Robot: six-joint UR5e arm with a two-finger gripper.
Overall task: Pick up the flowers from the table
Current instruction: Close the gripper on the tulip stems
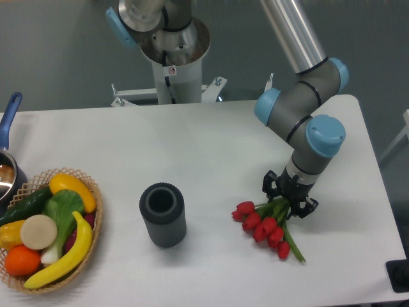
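— Where is the bunch of red tulip buds with green stems [265, 224] now?

— It lies on the large white rectangular tabletop [211, 147], in the lower right part of the frame. The red buds point to the left and downward, and one green stem goes out to the lower right.

— And the black two-finger pincer [289, 197] of the grey arm with blue joint caps [307, 109]?

— It stands directly over the stems, at the upper right end of the bunch. Its fingers are down around the stems, on both sides of them. How far they are closed, and whether they really press the stems, I cannot tell from here.

— What else is on the table?

— A dark grey ribbed cylinder vase [163, 214] stands upright in the lower middle, well apart from the flowers. At the lower left is a woven wicker basket [97, 220] with fruit and vegetables, among them a yellow banana [64, 256]. At the left edge I see a small pot with a blue handle [9, 115].
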